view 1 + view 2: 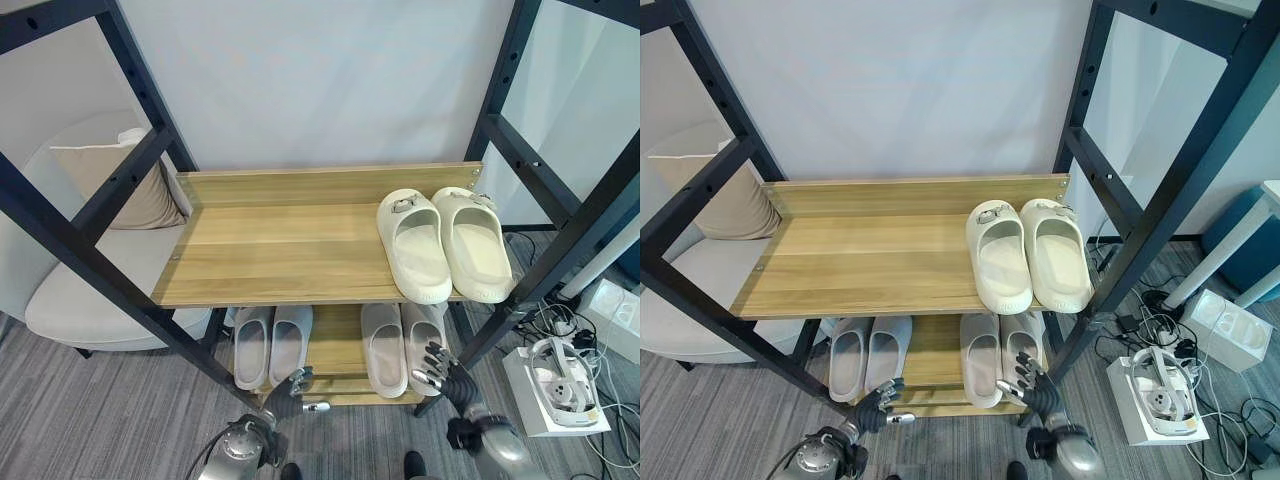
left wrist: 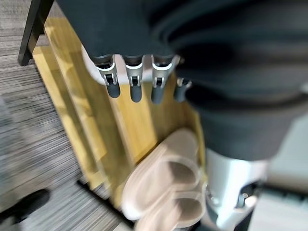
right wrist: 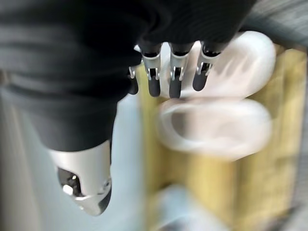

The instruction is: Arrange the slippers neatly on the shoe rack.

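Right hand, fingers loosely extended, empty, hovers just near of the lower-shelf right slipper pair, heels toward it. Left hand relaxed, empty, near the left pair.

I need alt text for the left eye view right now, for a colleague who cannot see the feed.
A wooden shoe rack in a black frame holds a cream pair of slippers at the right end of its top shelf, and two pale pairs, one left and one right, on the lower shelf. Both robot hands, left and right, hover open and empty before the lower shelf. A cushioned chair stands to the left.
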You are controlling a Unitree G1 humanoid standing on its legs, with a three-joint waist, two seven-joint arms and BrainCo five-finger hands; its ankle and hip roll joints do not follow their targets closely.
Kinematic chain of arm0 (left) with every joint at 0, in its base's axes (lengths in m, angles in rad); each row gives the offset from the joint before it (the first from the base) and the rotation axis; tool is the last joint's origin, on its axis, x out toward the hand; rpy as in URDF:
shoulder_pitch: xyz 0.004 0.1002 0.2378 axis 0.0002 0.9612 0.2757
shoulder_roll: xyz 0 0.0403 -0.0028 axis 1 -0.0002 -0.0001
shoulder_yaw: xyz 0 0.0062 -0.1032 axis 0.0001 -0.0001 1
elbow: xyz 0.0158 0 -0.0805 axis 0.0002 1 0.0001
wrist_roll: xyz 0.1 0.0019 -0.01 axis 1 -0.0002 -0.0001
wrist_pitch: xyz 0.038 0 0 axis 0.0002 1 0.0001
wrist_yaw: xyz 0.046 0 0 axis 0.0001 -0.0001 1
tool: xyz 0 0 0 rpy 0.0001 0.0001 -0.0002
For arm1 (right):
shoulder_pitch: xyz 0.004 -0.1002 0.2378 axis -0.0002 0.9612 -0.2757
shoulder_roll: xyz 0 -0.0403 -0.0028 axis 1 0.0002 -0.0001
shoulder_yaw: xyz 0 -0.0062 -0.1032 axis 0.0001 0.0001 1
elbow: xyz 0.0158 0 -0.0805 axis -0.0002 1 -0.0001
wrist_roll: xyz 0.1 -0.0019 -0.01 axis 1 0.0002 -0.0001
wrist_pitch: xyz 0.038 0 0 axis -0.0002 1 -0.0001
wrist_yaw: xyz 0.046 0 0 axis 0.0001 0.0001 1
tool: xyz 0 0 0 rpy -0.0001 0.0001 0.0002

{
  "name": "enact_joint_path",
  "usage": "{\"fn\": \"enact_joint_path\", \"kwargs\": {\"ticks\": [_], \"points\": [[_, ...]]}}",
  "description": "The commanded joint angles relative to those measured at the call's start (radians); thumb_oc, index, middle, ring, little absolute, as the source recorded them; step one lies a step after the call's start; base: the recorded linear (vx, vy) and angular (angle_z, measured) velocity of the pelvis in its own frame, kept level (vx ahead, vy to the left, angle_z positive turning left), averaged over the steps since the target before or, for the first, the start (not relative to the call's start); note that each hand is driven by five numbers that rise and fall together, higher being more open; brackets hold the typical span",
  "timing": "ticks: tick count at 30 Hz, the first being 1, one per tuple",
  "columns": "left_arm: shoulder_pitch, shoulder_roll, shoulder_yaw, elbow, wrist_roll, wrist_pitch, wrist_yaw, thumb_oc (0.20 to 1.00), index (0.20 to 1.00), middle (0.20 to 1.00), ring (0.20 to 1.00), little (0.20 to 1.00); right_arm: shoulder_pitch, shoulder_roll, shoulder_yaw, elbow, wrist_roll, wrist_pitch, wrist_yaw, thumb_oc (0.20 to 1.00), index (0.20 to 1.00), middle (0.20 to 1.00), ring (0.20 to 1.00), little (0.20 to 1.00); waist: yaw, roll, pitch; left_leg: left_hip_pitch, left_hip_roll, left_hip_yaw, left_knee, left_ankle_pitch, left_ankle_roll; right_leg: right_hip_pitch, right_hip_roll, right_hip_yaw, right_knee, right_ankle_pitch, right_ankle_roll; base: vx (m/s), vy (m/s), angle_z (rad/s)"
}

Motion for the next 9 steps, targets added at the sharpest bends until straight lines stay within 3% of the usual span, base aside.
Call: {"fn": "enact_joint_path", "kwargs": {"ticks": [1, 9], "points": [[-0.085, 0.017, 0.021, 0.041, -0.037, -0.06, 0.038, 1.0, 1.0, 1.0, 1.0, 1.0, -0.059, 0.015, -0.017, -0.081, -0.043, -0.046, -0.002, 1.0, 1.0, 1.0, 1.0, 1.0, 0.0, -0.021, 0.031, 0.033, -0.009, -0.011, 0.002, -0.09, 0.024, 0.025, 0.006, -0.014, 0.002, -0.073, -0.004, 0.01, -0.002, -0.04], [-0.081, -0.018, 0.038, 0.09, -0.075, -0.064, 0.076, 1.0, 1.0, 1.0, 1.0, 1.0, -0.104, 0.049, -0.022, -0.015, 0.015, -0.084, -0.024, 1.0, 1.0, 1.0, 1.0, 1.0, 0.001, -0.018, 0.028, 0.046, -0.009, -0.006, 0.002, -0.093, 0.024, 0.031, 0.004, -0.011, 0.002, -0.073, -0.004, 0.0, 0.0, 0.0]]}}
